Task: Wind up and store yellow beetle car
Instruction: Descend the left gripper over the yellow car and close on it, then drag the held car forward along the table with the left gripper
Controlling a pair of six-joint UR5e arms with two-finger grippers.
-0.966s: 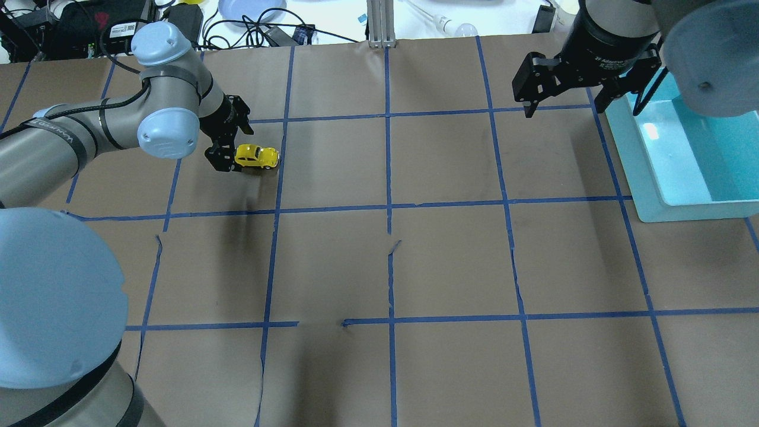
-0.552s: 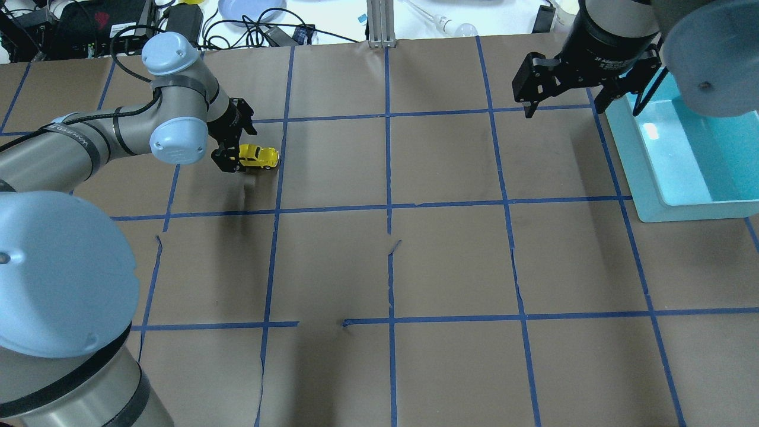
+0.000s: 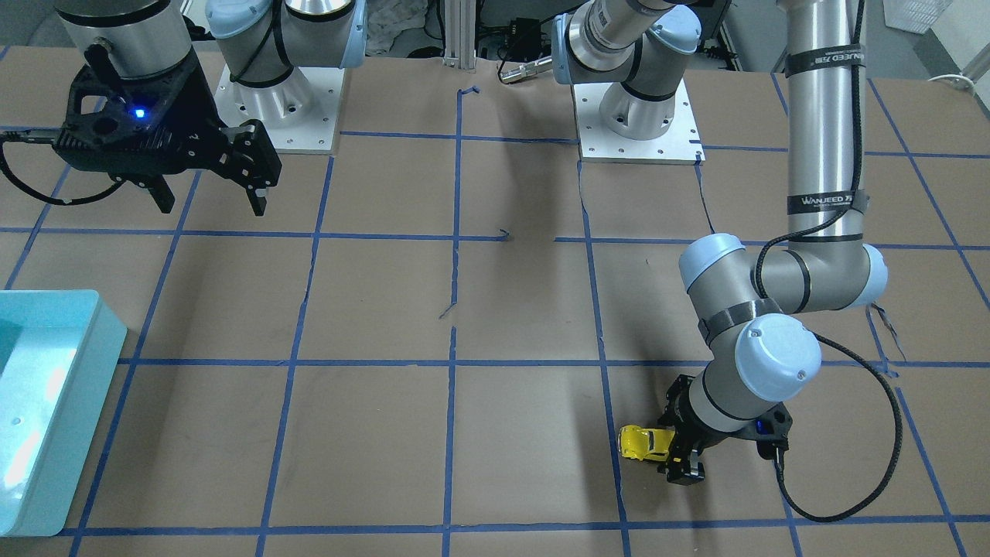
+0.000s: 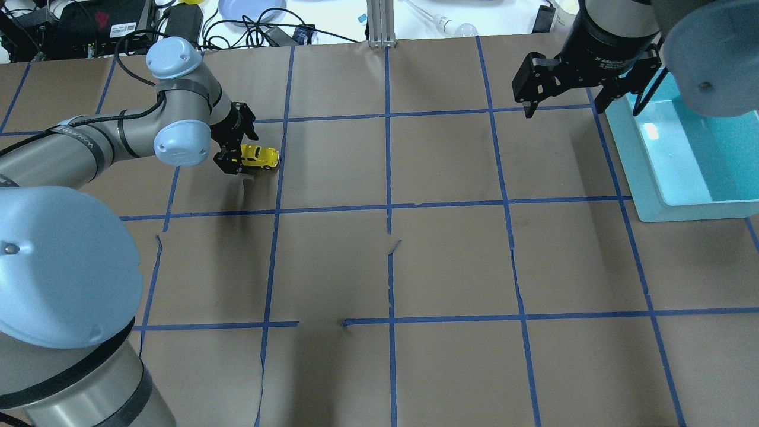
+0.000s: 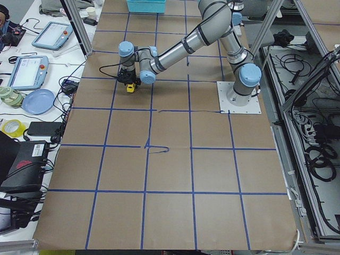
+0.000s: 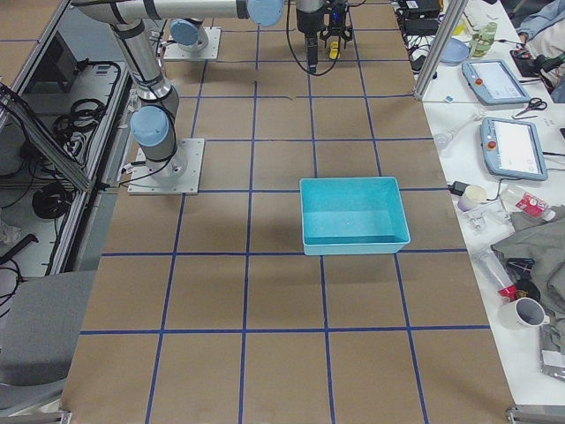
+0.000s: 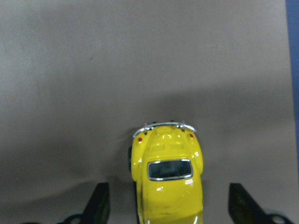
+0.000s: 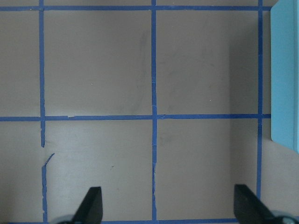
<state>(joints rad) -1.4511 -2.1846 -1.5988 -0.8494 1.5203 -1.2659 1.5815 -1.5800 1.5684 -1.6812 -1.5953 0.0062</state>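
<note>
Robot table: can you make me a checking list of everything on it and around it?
Surface: brown paper table, blue tape squares.
Job's things: yellow car on its wheels; blue bin empty.
Clutter: nothing seen.
Grippers: left gripper open around the car, not squeezing; right gripper open, empty.
Cables: black cable loops from the left arm.
Surroundings: tablets and a blue plate on the side bench.

You have the yellow beetle car (image 4: pixel 260 156) upright on its wheels at the scene's far left, glossy, dark rear window, silver bumper, sitting untouched between the left gripper's (image 7: pixel 170 207) spread fingers.
</note>
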